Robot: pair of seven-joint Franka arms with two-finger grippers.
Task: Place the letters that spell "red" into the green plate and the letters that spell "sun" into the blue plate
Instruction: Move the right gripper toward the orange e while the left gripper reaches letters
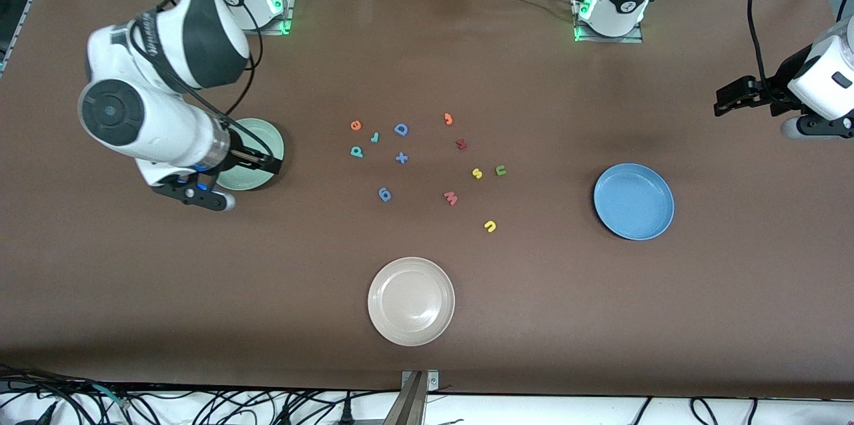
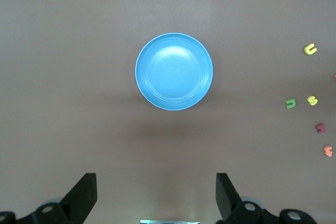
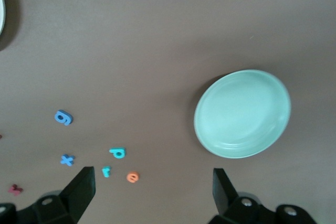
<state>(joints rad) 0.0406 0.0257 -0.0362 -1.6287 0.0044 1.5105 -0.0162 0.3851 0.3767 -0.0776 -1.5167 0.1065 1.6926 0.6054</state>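
Black fingers of the right pincer (image 3: pixel 149 190) stand wide and empty, hanging over the green plate (image 1: pixel 261 145) toward the right arm's end of the surface (image 1: pixel 200 305). The left pincer (image 2: pixel 156 192) is just as wide and empty, up over the left arm's end, near the blue plate (image 1: pixel 634 201); both plates hold nothing.

Between the plates, mid-surface, the letters lie scattered. An orange "e" (image 1: pixel 355 125), a thin teal "r" (image 1: pixel 375 137) and a teal "d" (image 1: pixel 357 152) cluster toward the green plate's side. A yellow "s" (image 1: pixel 477 173) and a green "n" (image 1: pixel 500 171) sit just beside each other toward the blue plate, with a yellow "u" (image 1: pixel 490 226) nearer the front camera.

No letter seems sorted yet, so the job looks to be at its very start. Next, I judge, a pincer must come down squarely over one tiny letter, avoiding its neighbours.
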